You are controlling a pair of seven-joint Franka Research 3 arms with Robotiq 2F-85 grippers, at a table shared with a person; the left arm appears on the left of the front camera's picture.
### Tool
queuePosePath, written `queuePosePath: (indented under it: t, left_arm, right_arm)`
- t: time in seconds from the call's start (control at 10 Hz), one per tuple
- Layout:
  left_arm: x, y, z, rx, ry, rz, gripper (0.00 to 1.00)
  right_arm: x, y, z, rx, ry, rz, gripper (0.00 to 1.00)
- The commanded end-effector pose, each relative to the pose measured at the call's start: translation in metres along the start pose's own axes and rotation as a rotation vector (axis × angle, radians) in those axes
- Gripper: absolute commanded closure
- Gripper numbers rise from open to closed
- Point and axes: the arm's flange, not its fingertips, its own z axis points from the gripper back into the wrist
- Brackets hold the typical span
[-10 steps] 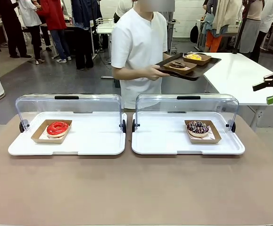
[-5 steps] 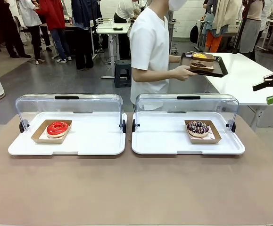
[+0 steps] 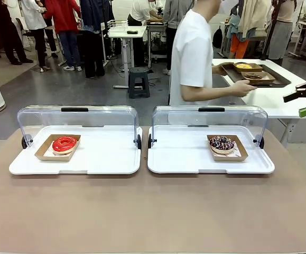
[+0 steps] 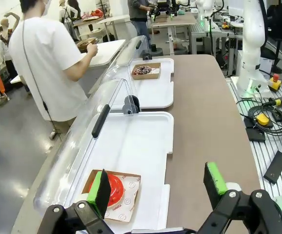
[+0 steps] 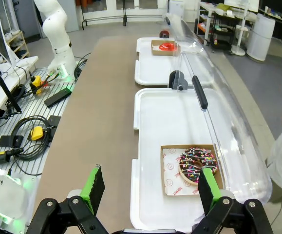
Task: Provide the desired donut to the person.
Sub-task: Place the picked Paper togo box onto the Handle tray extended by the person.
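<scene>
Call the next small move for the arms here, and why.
Probably hold both arms still. The person stands side-on to the counter, both hands holding a brown tray over the side table, pointing at nothing. The red-glazed donut and the chocolate sprinkle donut sit untouched in their paper trays. Left pincer and right pincer are open, hanging back from them.

This was a robotics lab set up like a mock bakery counter. A brown table (image 3: 153, 211) held two white display trays (image 3: 76, 164) with clear hinged covers (image 3: 76, 116). At twelve o'clock lay an open grey floor with white desks (image 3: 126, 33), a stool (image 3: 138, 79) and standing people. Cables and tools (image 5: 33, 131) lay on a slotted metal bench beside a white robot arm (image 5: 55, 29).
</scene>
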Motion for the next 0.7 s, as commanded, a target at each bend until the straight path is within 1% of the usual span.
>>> queuePosePath:
  t: [0.0, 0.6]
  left_arm:
    - [-0.0005, -0.0001, 0.0003, 0.002, -0.003, -0.001, 0.0]
    - [-0.0005, -0.0001, 0.0003, 0.002, -0.003, -0.001, 0.0]
  right_arm:
    - [0.0018, -0.0018, -0.0003, -0.004, -0.009, -0.003, 0.0]
    - [0.0018, -0.0018, -0.0003, -0.004, -0.009, -0.003, 0.0]
